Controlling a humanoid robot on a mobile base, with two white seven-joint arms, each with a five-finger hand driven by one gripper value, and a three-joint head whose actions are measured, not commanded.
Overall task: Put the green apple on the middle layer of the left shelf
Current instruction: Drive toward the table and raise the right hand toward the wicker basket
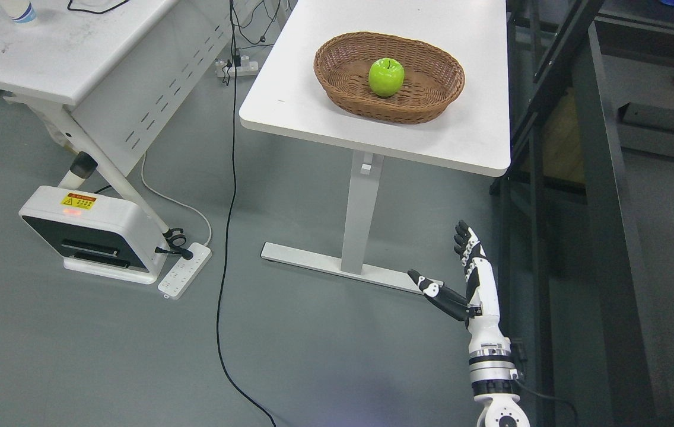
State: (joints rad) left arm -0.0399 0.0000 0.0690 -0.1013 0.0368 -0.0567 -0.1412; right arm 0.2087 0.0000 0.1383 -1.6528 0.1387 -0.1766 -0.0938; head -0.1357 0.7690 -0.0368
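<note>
Right hand (461, 279) is low, below the tabletop — fingers spread, thumb splayed sideways, holding nothing. Left arm isn't visible. The glossy round green apple (386, 77) sits well above and slightly left of the hand, stem up, in the middle of the oval brown wicker basket (426, 104) on the white rectangular desk (289, 101).

Step in hand looks like the reach: lift clear of the desk's front edge first, then come in over the basket's near rim — not through it. Wrap from above or the side, thumb opposing; smooth skin will likely slip under a fingertip pinch. Dark metal shelving (598, 178) stands to the hand's right; no left shelf in view.
</note>
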